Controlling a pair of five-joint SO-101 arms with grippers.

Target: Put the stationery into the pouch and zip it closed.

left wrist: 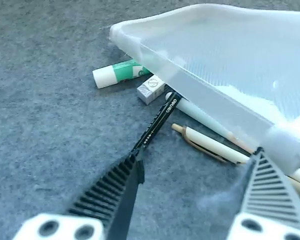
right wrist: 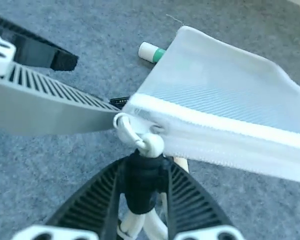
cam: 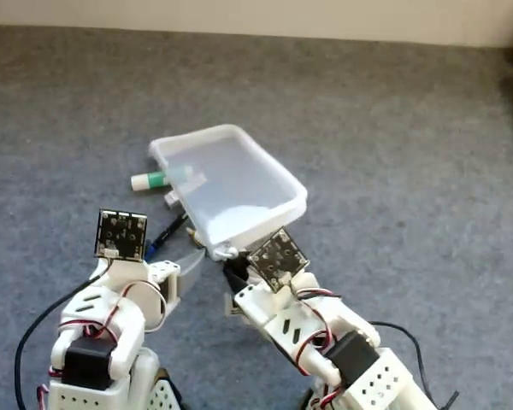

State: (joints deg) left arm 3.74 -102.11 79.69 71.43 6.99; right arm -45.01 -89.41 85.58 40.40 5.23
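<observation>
Right gripper (right wrist: pixel 143 162): the 2 black fingers are clamped on the zip pull (right wrist: pixel 151 145) at the pouch's near corner, and that corner is held just off the carpet (cam: pixel 393 128).

Left gripper (left wrist: pixel 198 156): jaws wide apart, 1 black finger and 1 grey finger, nothing between them. It hangs low over the carpet just beside the pens. The grey fingertip is close to the zip end; contact cannot be judged.

Count:
- 1 pouch (cam: pixel 239 179), translucent white, mesh face up and zipped shut, tilted, lying over part of the stationery.
- 3 pens: black pen (left wrist: pixel 157 122), pale pen (left wrist: pixel 200 114), cream pen (left wrist: pixel 212 146). All are on the carpet outside the pouch. The pale and cream ones run under its edge.
- 1 glue stick (left wrist: pixel 117 74), white cap and green body, far end hidden under the pouch.
- 1 block (left wrist: pixel 151 89), small and grey, just beside the black pen's end.

Markings: white print along the black pen's barrel, and a dark mark on the block's face. The glue stick's label is too blurred to make out.
</observation>
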